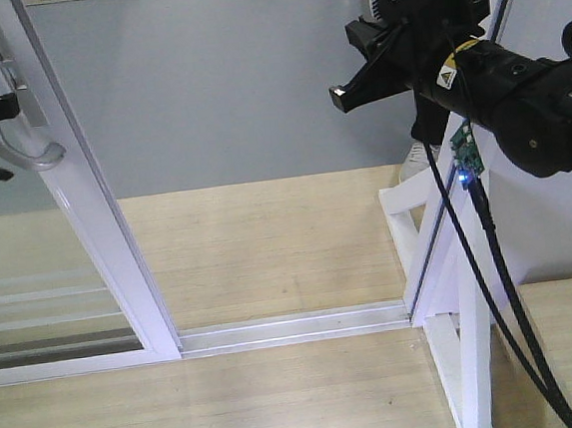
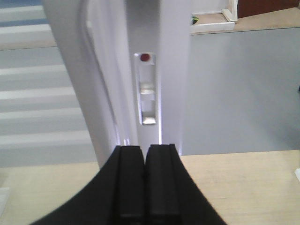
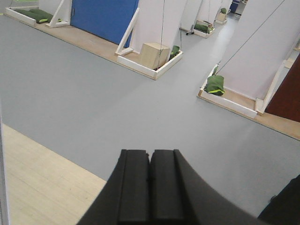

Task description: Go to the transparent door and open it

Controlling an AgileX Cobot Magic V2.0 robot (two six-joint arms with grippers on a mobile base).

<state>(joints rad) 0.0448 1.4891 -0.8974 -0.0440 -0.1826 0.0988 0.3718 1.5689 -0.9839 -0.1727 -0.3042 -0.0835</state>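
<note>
- Reading the markings: a yellow warning triangle label [image 1: 446, 78] sits on the right arm [image 1: 527, 103]; its print is too small to make out. No other writing is legible.
- A red dot [image 2: 145, 57] marks the top of the recessed lock plate [image 2: 148, 93] in the edge of the door frame.
- The transparent door [image 1: 96, 221] stands at the left of the front view, with its curved handle [image 1: 32, 148] on the near stile. A floor track [image 1: 296, 325] runs rightward from its base to a white slanted brace [image 1: 405, 204].
- The left gripper [image 2: 144, 149] points at the frame edge just below the lock plate, fingers pressed together and holding nothing. In the front view it lies level with the handle; contact cannot be judged.
- The right gripper [image 3: 150, 153] is raised and extended forward over the doorway, well apart from the door, its fingers closed on each other and empty, above the grey floor [image 3: 93, 84].
</note>
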